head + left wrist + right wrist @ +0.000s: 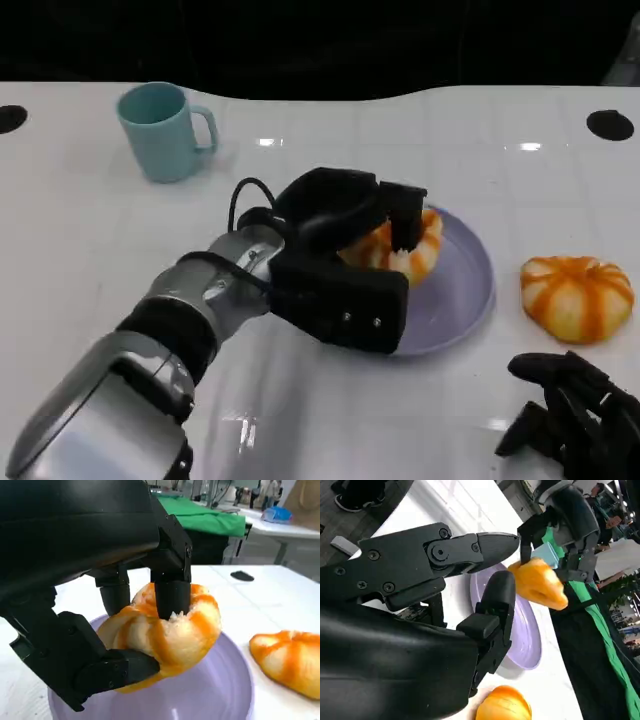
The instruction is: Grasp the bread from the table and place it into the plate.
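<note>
Black left hand (345, 262) gripped one orange-striped round bread (165, 632) between its fingers (172, 597), above the single lilac plate (462, 300). One second striped bread (577, 296) lay on the white table (90, 230) beside it; the right hand (575, 410) held nothing, fingers apart. One teal mug (162, 130) stood well apart.

left robot hand (345, 265) hides part of plate (465, 300); right robot hand (575, 415) cropped

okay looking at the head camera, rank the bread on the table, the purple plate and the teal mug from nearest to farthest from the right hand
From the right hand, at the head view's lower right:
1. The orange-striped round bread lying on the white table, just beyond the hand.
2. The round lilac plate, toward the middle, where the left hand holds another bread.
3. The teal ceramic mug, at the far left.
</note>
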`<action>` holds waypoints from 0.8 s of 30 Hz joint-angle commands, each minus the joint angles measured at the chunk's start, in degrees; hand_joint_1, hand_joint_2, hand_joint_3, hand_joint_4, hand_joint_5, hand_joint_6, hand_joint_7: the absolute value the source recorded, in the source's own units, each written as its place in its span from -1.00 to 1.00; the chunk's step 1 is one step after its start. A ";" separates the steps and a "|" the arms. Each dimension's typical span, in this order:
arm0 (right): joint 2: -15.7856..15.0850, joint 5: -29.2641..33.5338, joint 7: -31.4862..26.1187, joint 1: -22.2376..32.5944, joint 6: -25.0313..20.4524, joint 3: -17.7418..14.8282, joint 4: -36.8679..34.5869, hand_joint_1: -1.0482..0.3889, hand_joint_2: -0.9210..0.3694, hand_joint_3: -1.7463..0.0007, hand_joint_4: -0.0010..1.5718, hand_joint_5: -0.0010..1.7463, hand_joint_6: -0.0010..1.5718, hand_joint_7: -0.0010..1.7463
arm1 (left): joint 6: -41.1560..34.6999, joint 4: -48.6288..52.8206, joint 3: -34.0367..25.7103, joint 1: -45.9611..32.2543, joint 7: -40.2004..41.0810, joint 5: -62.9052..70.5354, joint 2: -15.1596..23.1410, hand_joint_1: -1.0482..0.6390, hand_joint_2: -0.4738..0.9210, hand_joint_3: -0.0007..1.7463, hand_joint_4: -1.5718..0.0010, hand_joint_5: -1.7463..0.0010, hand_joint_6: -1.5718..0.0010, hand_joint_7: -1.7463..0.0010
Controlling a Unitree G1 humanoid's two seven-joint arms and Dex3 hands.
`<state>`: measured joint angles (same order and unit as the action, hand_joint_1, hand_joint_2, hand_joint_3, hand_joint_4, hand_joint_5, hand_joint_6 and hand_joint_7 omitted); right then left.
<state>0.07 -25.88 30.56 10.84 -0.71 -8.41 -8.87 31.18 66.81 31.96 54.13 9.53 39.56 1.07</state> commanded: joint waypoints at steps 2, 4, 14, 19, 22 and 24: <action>-0.41 -0.62 0.12 0.34 0.35 -0.57 0.51 -0.39 -1.00 0.76 -0.16 0.71 -0.06 0.06 | 0.36 1.46 -1.34 1.52 -4.88 -2.63 -0.07 -0.02 0.97 -0.76 0.25 -0.09 0.07 0.72; -0.39 -0.72 0.29 0.31 0.52 -0.62 0.40 -0.40 -1.00 0.76 -0.16 0.70 -0.06 0.06 | -0.50 1.55 -0.56 1.91 -5.39 -1.81 0.07 -0.09 0.99 -0.79 0.38 0.11 0.17 0.88; -0.54 -0.16 0.53 0.50 0.92 -0.54 0.61 -0.40 -1.00 0.75 -0.17 0.70 -0.07 0.04 | -5.85 0.05 1.70 3.19 -10.86 -0.33 0.62 -0.62 1.00 -0.50 0.76 0.92 0.68 1.00; -0.37 -0.70 0.84 0.28 0.83 -0.83 0.09 -0.39 -1.00 0.75 -0.17 0.70 -0.06 0.04 | -5.33 -1.78 1.05 2.57 -11.34 -1.10 2.16 -0.71 1.00 -0.39 0.77 0.94 0.70 0.99; -0.40 -0.81 0.61 0.27 0.38 -0.86 0.22 -0.40 -1.00 0.77 -0.16 0.70 -0.05 0.03 | -4.43 -3.63 -0.39 1.57 -12.43 -3.01 3.22 -0.69 1.00 -0.40 0.73 0.92 0.68 0.98; -0.41 -0.82 0.61 0.27 0.37 -0.85 0.22 -0.40 -1.00 0.77 -0.16 0.69 -0.05 0.03 | -4.51 -4.15 -0.54 1.33 -12.76 -3.20 3.36 -0.69 1.00 -0.41 0.73 0.92 0.67 0.98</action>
<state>0.23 -26.13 31.34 10.91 -0.52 -8.48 -8.88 26.31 63.63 31.91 55.50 -2.19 37.11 3.38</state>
